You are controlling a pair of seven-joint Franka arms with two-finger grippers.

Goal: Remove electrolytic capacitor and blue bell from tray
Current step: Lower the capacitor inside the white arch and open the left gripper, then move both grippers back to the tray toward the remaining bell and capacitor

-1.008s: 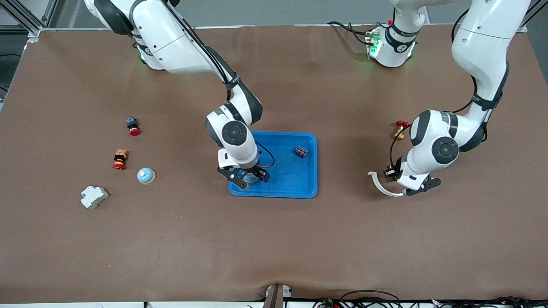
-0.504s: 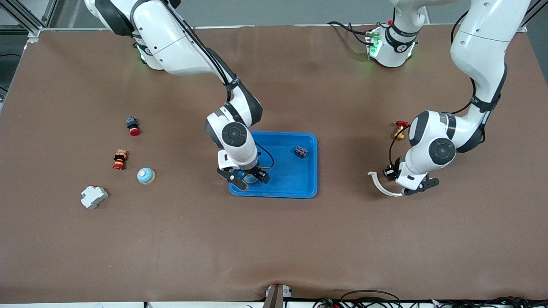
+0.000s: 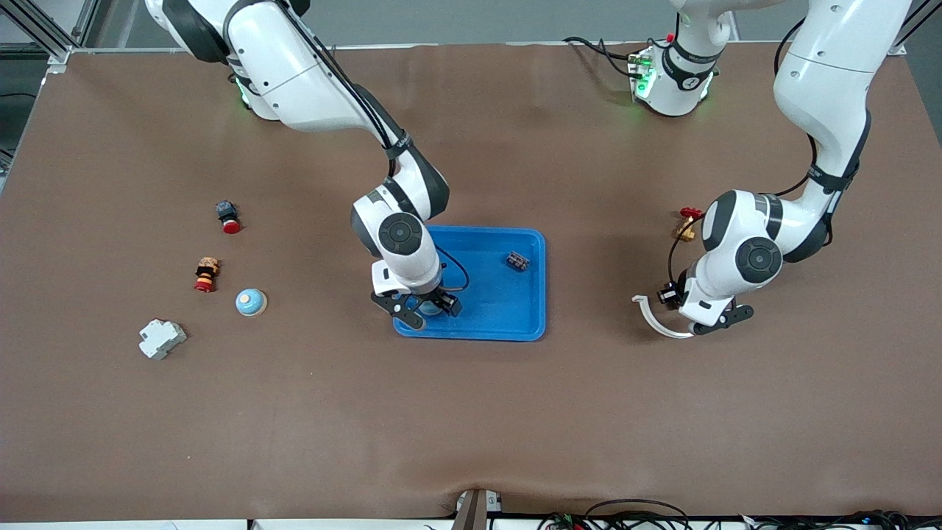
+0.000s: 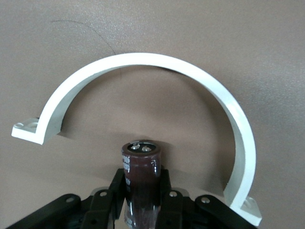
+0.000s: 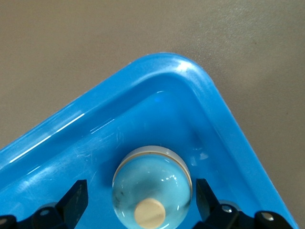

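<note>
A robotics lab: two bench-mounted arms, brown-covered table point(image 3: 471, 412), aluminium framing point(image 3: 44, 33), loose cables point(image 3: 633, 511).

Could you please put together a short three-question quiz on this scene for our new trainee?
1. True or false: the left gripper is shut on the capacitor.
2. The bell under the right gripper sits: A) on bare table, B) in a corner of the blue tray, C) on the white curved clamp.
3. Fill in: the right gripper's fingers stand ____ on either side of the bell.

Key: 1 true; 2 B; 3 open.
</note>
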